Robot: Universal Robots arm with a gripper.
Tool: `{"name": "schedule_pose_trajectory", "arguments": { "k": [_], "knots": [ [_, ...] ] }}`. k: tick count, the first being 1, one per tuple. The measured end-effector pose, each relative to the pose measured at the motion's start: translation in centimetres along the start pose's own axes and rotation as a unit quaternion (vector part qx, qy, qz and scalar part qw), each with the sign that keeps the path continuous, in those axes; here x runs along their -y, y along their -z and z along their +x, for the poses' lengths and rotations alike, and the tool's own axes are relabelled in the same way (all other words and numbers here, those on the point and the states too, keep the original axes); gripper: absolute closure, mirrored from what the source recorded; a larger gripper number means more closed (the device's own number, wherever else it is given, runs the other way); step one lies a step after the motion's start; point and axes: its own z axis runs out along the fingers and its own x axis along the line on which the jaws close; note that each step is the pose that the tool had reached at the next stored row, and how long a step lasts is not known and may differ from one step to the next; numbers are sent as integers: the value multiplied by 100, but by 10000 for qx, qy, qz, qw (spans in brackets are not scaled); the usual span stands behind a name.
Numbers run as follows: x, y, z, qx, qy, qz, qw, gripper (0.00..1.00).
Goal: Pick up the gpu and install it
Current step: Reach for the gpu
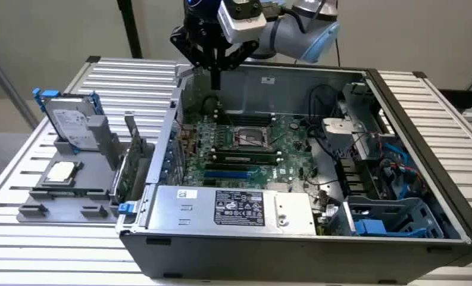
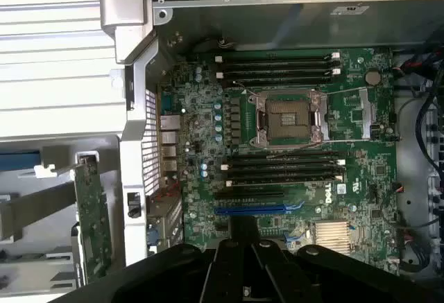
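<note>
Closest to the lens we've got the gripper [image 2: 243, 244]. Its black body sits right up against the wrist cam, and as far as we can tell the fingers are pinched together with nothing between them. In the exterior view it hangs point-down over the far wall of the open pc case [image 1: 394, 83], above the motherboard [image 1: 247, 140] and not touching anything we can see.

The gpu [image 1: 128, 168] hasn't been picked up. It's outside the case, standing on edge in the gray holder [image 1: 69, 199] on the exterior view's left, just beside the case's side wall, well apart from the gripper. The wrist cam catches its green board side too, upright next to the case's vented rear panel [image 2: 149, 143].

Sharing that holder:
- a hard drive [image 1: 71, 122] with a blue frame, standing upright at the far end
- a cpu chip [image 1: 61, 171] lying flat — nearer the exterior camera than the drive

Inside the case we can make out the cpu socket [image 2: 291, 116] in the middle of the board, black memory slots [image 2: 277, 64] on both sides of it, and a long blue slot [image 2: 257, 209] close to the fingertips. The silver power supply [image 1: 228, 207] fills the near end of the case, and it all sits on a white slatted table [image 1: 434, 113].
</note>
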Motion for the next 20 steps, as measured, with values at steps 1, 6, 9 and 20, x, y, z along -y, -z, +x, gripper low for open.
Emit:
{"name": "schedule_pose_trajectory", "arguments": {
  "k": [1,6,9,20],
  "knots": [
    [0,0,0,0,0,0,10000,100],
    [0,0,0,0,0,0,10000,100],
    [0,0,0,0,0,0,10000,100],
    [141,13,291,3,0,0,10000,100]
  ]
}}
